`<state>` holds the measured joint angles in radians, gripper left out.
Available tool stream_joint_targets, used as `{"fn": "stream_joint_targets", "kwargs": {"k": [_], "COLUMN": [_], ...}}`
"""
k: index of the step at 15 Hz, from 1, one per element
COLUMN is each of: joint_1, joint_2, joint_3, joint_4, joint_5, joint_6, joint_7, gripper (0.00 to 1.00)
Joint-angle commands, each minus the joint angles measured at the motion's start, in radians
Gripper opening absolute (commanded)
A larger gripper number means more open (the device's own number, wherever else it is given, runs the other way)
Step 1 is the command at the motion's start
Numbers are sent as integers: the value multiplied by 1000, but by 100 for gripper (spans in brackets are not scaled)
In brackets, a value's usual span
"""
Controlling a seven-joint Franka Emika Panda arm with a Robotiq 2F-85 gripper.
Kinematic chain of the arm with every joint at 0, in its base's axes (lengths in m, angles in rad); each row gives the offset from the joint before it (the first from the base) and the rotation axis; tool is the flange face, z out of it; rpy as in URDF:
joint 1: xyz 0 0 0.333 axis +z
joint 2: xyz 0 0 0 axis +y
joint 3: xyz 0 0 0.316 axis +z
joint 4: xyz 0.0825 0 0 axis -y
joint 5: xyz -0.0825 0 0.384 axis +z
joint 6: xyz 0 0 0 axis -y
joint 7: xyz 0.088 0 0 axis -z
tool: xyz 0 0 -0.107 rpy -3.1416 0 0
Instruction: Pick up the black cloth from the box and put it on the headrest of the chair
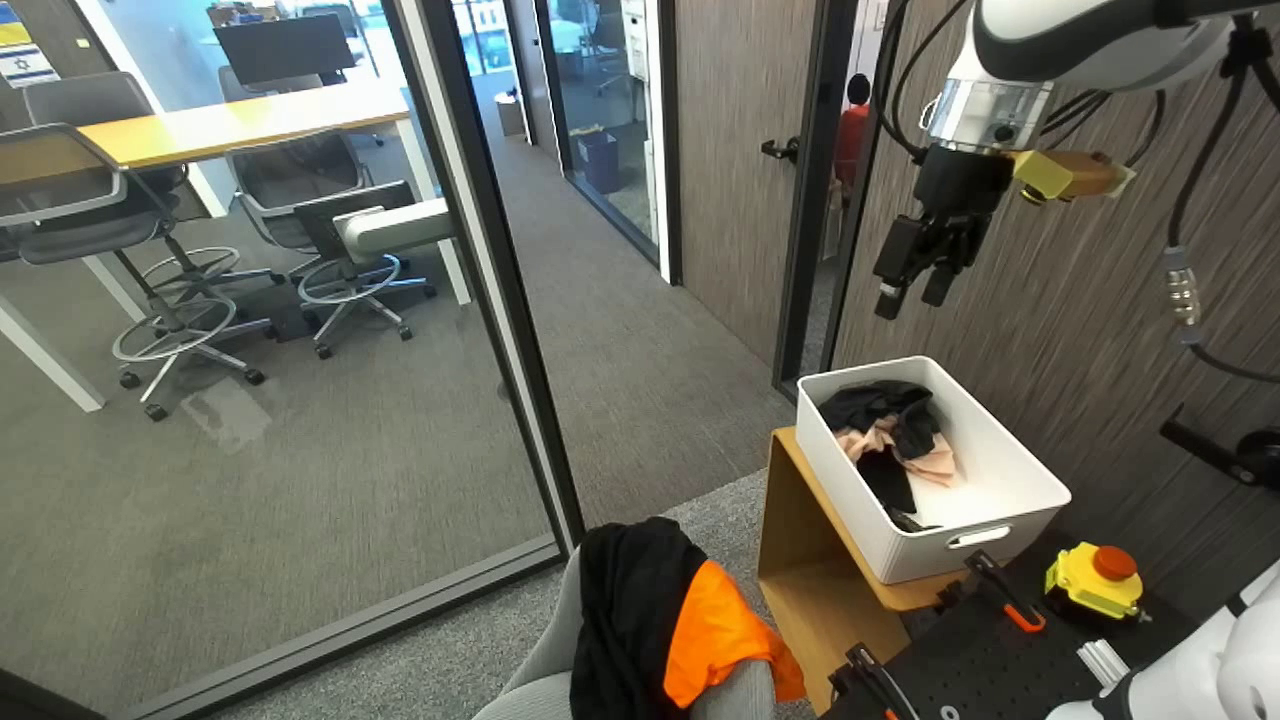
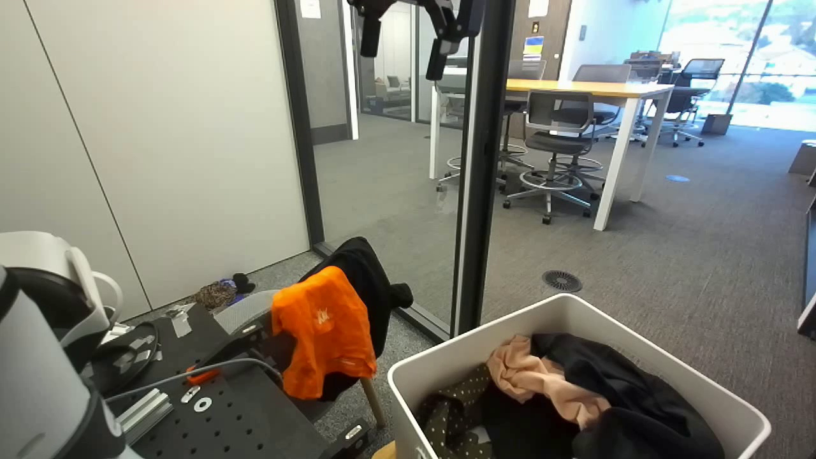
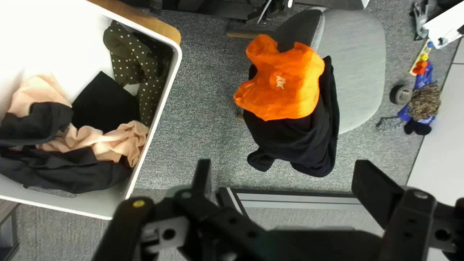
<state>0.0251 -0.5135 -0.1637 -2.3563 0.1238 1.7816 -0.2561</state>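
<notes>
Black cloth point(image 1: 875, 403) lies bunched in the white box point(image 1: 920, 560). It also shows in an exterior view point(image 2: 618, 370) and in the wrist view point(image 3: 69, 172). A peach cloth point(image 3: 112, 141), a flat black piece point(image 3: 103, 103) and a dotted dark cloth point(image 3: 145, 72) lie with it. The grey chair point(image 3: 359, 69) has another black cloth point(image 3: 297, 145) over its backrest, with an orange cloth point(image 3: 282, 87) partly on top. My gripper point(image 1: 912, 292) is open and empty, high above the box and chair. Its spread fingers also show in the wrist view point(image 3: 281, 170).
The box stands on a wooden stand point(image 1: 785, 510). A black perforated table point(image 1: 960, 665) holds a yellow emergency-stop button point(image 1: 1095, 580). A glass wall with a dark frame post point(image 2: 488, 191) stands behind the chair. A wood-panelled wall point(image 1: 1010, 330) is close behind the arm.
</notes>
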Motion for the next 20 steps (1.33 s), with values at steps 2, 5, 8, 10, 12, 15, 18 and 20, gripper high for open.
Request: {"fn": "stream_joint_targets", "kwargs": {"k": [2,5,8,10,12,15,18,20], "joint_1": [-45,-77,-129,-163,-187,-201,-196,-197], "joint_2": [88,169,290,375,475,629,766,850], "joint_3": [58,79,88,79,59,24,-9,-23], "joint_4": [-36,-65,-57,-46,-26,20,83,134], "joint_5": [-37,-117,-209,-258,-267,-225,-186,-140], "joint_6": [232,414,545,612,657,714,744,741], "joint_7": [93,163,315,415,502,600,657,659], "gripper": [100,100,100,100,100,100,100,100]}}
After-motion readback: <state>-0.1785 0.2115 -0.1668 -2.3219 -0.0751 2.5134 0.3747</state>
